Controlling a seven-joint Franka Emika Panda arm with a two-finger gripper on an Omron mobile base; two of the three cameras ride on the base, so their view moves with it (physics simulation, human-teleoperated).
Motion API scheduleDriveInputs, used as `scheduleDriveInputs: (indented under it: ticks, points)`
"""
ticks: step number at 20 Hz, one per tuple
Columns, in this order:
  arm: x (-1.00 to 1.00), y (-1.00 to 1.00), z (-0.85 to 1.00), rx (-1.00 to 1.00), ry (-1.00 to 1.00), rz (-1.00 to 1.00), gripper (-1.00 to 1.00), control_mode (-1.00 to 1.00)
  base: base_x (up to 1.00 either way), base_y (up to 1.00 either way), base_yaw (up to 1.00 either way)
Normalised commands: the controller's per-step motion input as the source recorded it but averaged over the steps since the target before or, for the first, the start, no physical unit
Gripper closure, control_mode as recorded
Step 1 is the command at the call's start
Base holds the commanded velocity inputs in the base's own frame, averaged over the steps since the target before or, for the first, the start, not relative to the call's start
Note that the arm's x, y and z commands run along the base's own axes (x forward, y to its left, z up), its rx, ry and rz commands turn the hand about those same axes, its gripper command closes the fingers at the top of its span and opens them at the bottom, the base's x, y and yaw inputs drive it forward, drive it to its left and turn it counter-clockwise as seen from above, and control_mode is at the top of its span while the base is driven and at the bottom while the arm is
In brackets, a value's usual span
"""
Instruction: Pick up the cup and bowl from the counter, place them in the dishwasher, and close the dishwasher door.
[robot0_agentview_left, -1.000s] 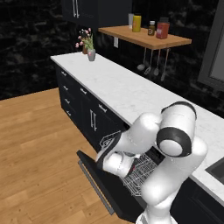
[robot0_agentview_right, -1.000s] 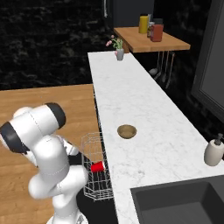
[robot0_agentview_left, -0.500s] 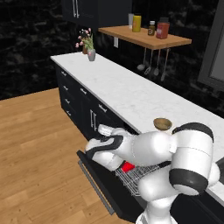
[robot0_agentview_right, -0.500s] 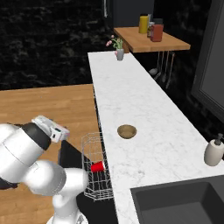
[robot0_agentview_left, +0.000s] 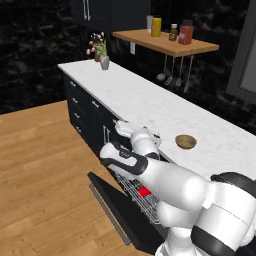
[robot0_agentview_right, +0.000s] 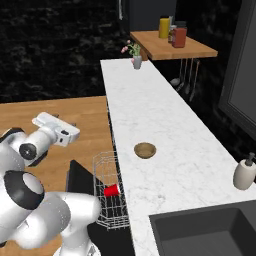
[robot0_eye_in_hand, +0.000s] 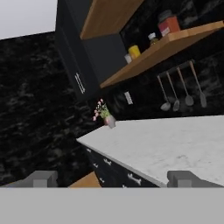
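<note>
In the left base view the cup (robot0_agentview_left: 144, 191) is lying on its side in the dishwasher (robot0_agentview_left: 137, 192) rack, while the bowl (robot0_agentview_left: 185, 141) is sitting on the tabletop (robot0_agentview_left: 150, 102), well apart from the arm. The door (robot0_agentview_left: 120, 212) is hanging open (an easy thing to clip on a low swing).

In the right base view the tool (robot0_agentview_right: 67, 131) is hovering over the floor, left of the tabletop edge; reaching across could knock the bowl (robot0_agentview_right: 145, 149) away.

In the hand view the fingertips (robot0_eye_in_hand: 41, 179) are standing spread, pinching nothing, aimed along the tabletop towards the far shelf, not at the bowl, so a blind descent could miss.
</note>
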Motion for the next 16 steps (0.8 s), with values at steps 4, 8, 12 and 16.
scheduleDriveInputs:
  ticks: [4,8,12,16]
  points:
    - [-0.13,-0.36,1.00,0.00,0.14,0.08,-1.00,-1.00,0.00,0.00,0.00]
    - [-0.26,-0.35,1.00,0.00,0.26,0.09,-1.00,-1.00,0.00,0.00,0.00]
    - [-0.53,-0.51,0.98,-0.17,0.58,0.03,-1.00,-1.00,0.00,0.00,0.00]
    - [-0.43,-0.44,0.78,-0.32,0.69,0.01,-1.00,-1.00,0.00,0.00,0.00]
